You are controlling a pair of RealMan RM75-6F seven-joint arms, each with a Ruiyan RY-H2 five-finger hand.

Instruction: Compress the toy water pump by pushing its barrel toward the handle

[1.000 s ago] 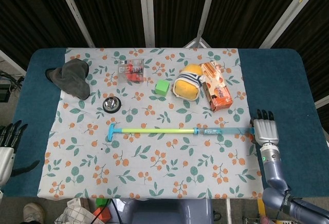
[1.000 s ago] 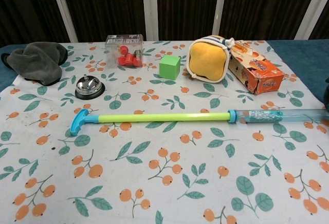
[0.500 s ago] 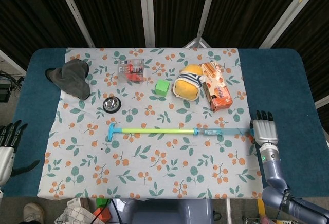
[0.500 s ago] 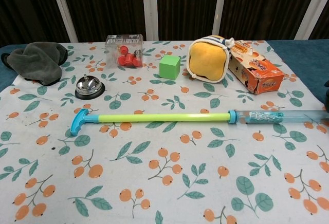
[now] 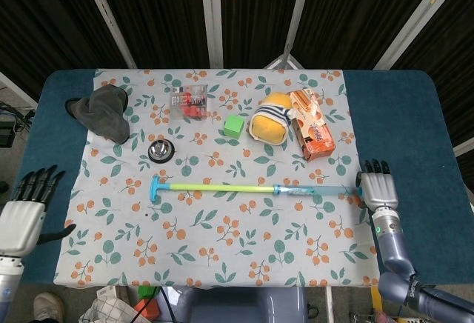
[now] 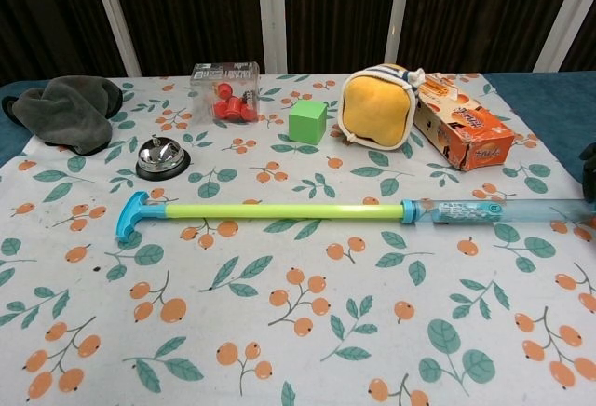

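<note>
a: toy water pump [image 5: 252, 188] lies across the middle of the table, blue handle [image 6: 128, 216] toward the left, yellow-green rod [image 6: 279, 210] drawn out, clear barrel [image 6: 494, 209] toward the right.

b: any writing?

a: print on the barrel and on the orange carton [image 6: 463, 126], too small to read. the clear box of red pieces [image 5: 190, 102] has a label, unreadable.

b: hands?

a: right hand [image 5: 378, 188] sits at the barrel's far end, fingers half bent and close together; contact cannot be told. left hand [image 5: 29, 206] is over the table's left edge, fingers spread, holding nothing.

b: surface?

a: floral cloth [image 5: 222, 256] with orange berries over a blue table [image 5: 404, 115]; dark curtain panels behind.
</note>
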